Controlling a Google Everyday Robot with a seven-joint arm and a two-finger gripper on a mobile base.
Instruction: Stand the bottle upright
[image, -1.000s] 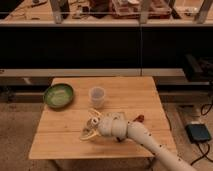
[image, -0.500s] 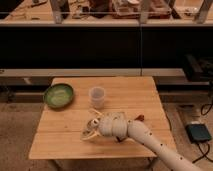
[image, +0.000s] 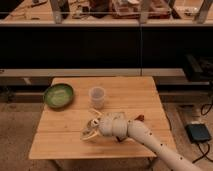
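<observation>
Camera view shows a rectangular light wooden slatted table (image: 70, 145). A white jointed robot arm (image: 150, 142) reaches over it from the lower right corner. A round green bowl (image: 58, 95) sits near the table's left edge. A translucent white plastic cup (image: 97, 96) stands upright near the centre, just right of the bowl. The gripper (image: 91, 130) is low over the front half of the table, below the cup, fingers spread wide with nothing clamped. The small pale yellowish plastic bottle (image: 88, 135) lies on its side at the fingertips; contact cannot be determined. A flat dark red packet (image: 140, 118) lies just behind the arm.
</observation>
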